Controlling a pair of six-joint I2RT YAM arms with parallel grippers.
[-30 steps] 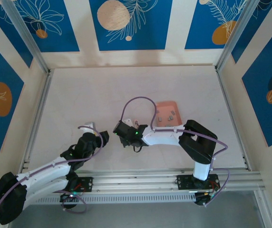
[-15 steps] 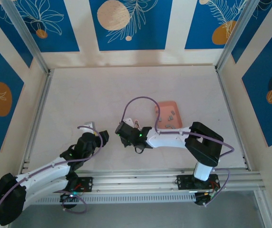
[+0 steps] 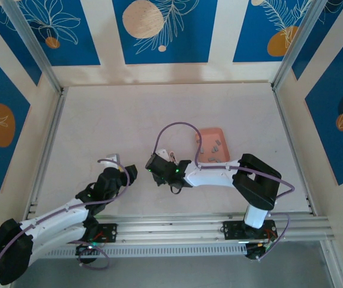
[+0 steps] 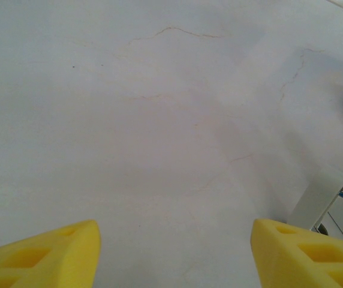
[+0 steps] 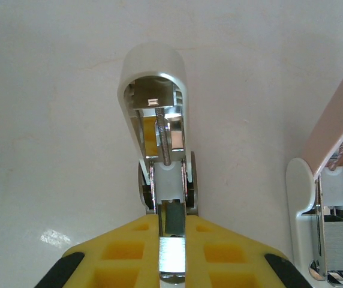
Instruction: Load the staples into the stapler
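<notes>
Pale tabletop (image 3: 129,114), my right gripper (image 5: 172,243) pinched nearly shut on the metal rail of the open white stapler (image 5: 156,72), my left gripper (image 4: 174,240) spread partway — nothing in it

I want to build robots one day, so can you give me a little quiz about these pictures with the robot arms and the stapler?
1. Pick one: what is the right gripper shut on?
A. a white stapler
B. a pencil
C. nothing at all
2. True or false: the left gripper is shut tight.
3. Fill the gap: the small grey staples lie in a shallow pink ____.

Key:
1. A
2. False. Its yellow fingers stand apart with nothing between them.
3. tray
</notes>
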